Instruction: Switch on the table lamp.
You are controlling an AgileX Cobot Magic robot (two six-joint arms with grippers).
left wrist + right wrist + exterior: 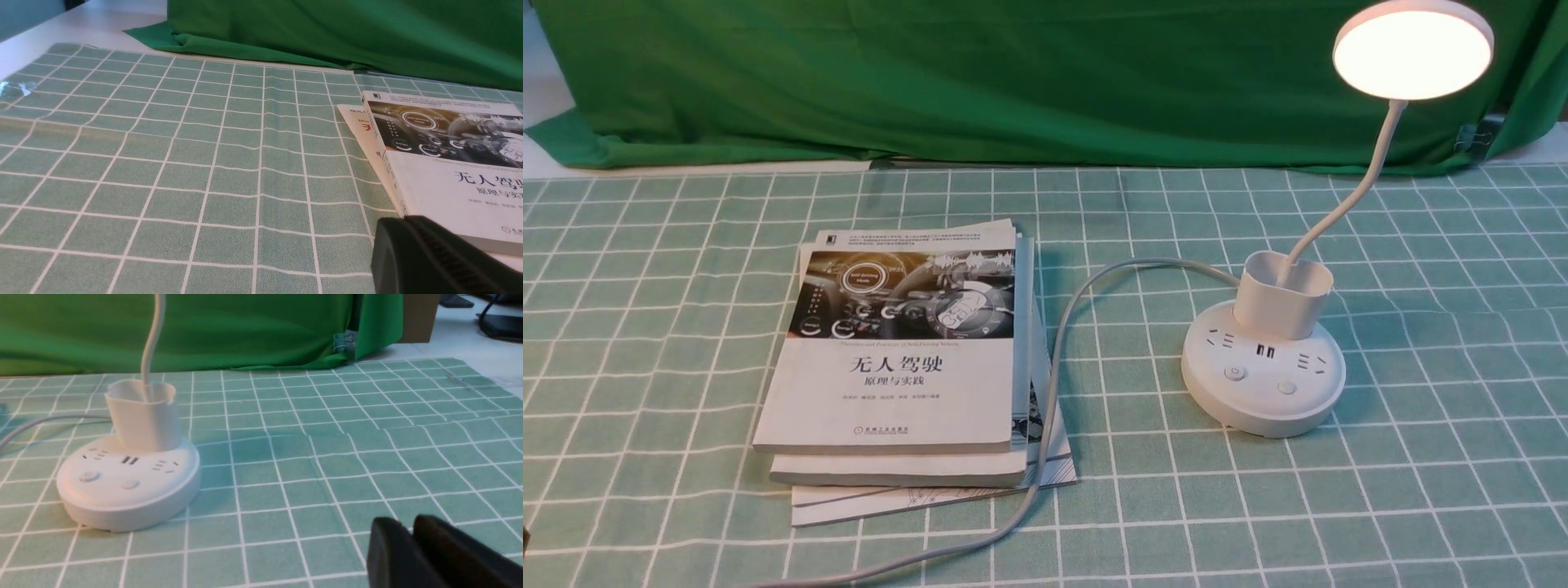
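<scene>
The lamp (1263, 367) is shining, standing on the right part of the table (1143, 506) — the cord (1054, 367) is running between it and the books (890, 351). Behind, the green curtain (931, 82) is closing the far edge. The left gripper (402, 245) is keeping its fingers together; the right gripper (402, 531) is holding them slightly apart — nothing is sitting between.

1 white lamp (128, 479), upright on its round base, 2 buttons on top; 1 grey cord (53, 418) beside it. 1 checked green tablecloth (261, 457) beneath. 1 green curtain (245, 330) behind. My 2 pincers (402, 520), their tips well apart from the lamp.
</scene>
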